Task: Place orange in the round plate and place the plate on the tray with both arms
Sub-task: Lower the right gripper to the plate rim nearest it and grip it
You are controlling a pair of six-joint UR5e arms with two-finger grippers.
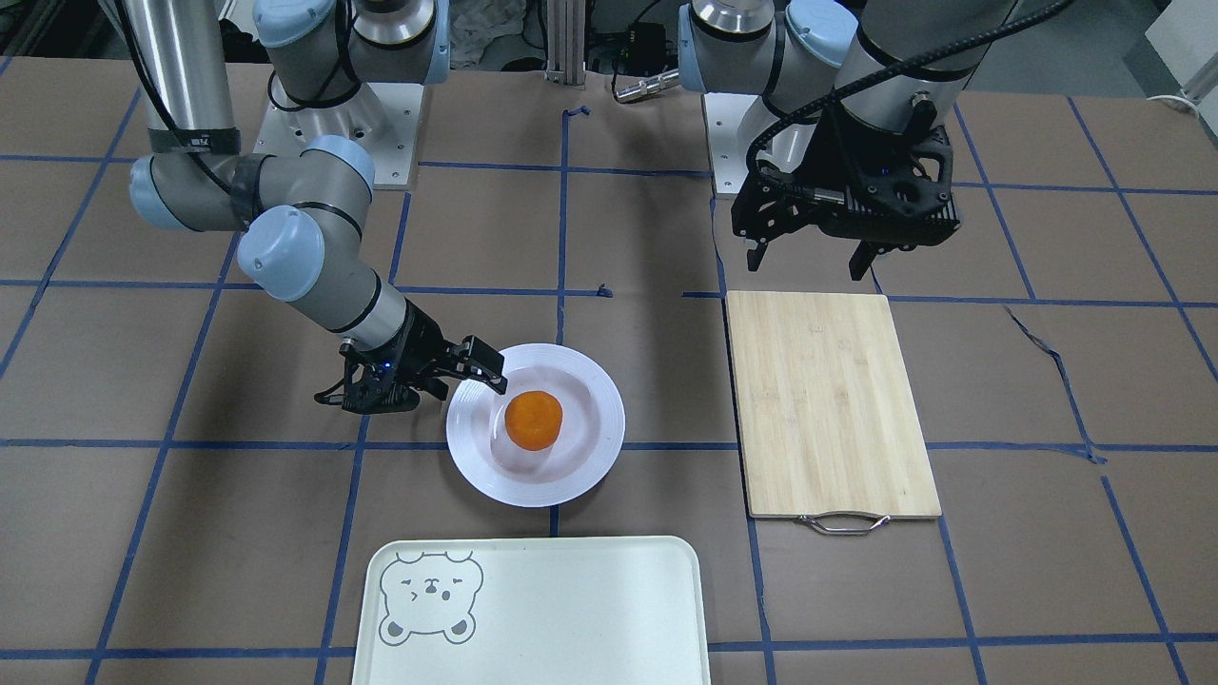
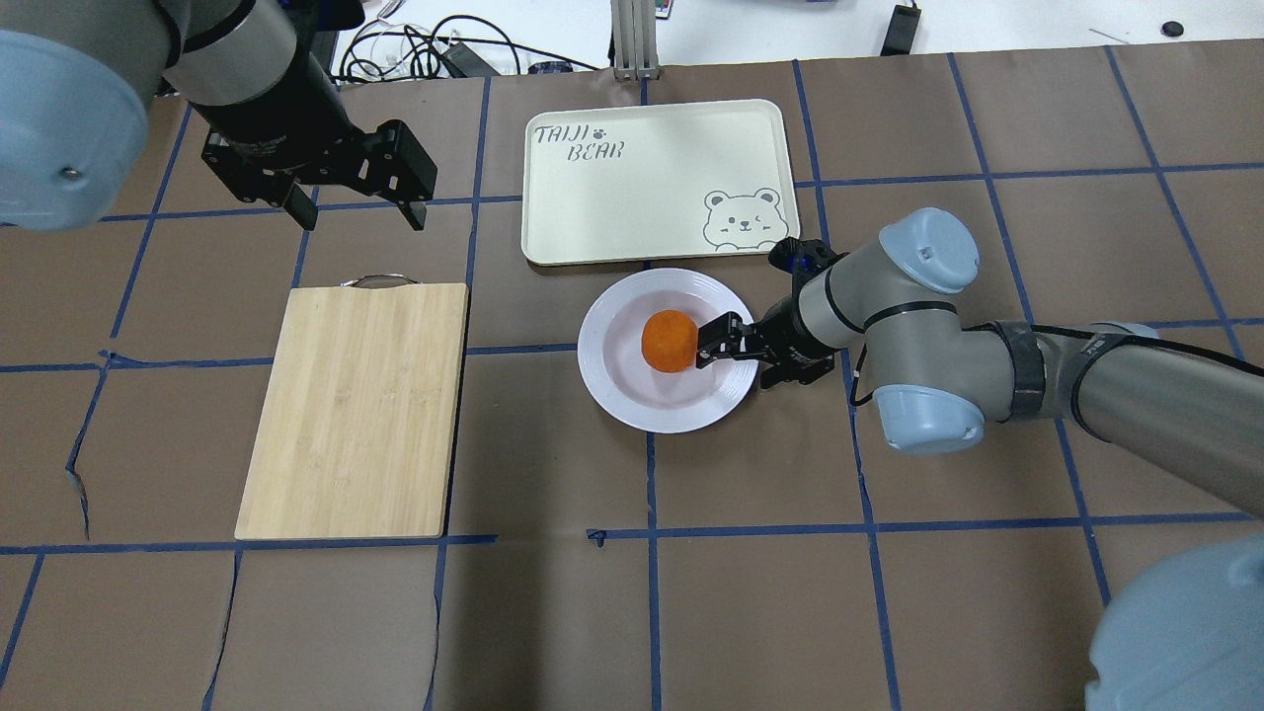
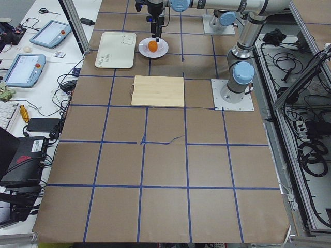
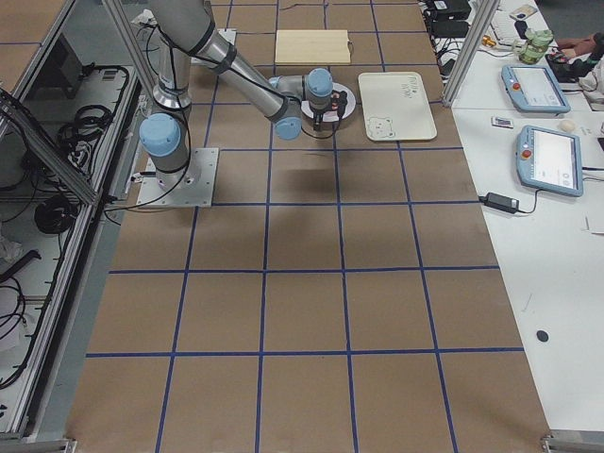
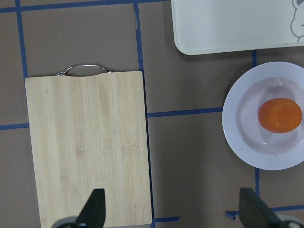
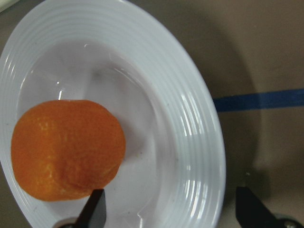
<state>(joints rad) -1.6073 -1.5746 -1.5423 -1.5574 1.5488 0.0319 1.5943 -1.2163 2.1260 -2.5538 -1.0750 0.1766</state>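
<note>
At the round plate's [image 2: 612,385] centre the orange [image 2: 669,341] is sitting, just beside the tray [image 2: 632,197] along the tabletop's far edge — the right gripper [image 2: 739,357] is straddling the plate's rim, jaws spread, while the left gripper [image 2: 355,212] is hanging spread near the cutting board [image 2: 355,415].

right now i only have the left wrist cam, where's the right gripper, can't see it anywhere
observer: the right gripper is low at the rim of the round plate, on the side away from the cutting board.
operator: is it gripping anything
observer: no, it's open. the right wrist view shows one finger over the plate beside the orange and the other outside the rim.
operator: what's past my top edge
observer: the rest of the tray, with nothing on it but its printed bear and lettering.
</note>
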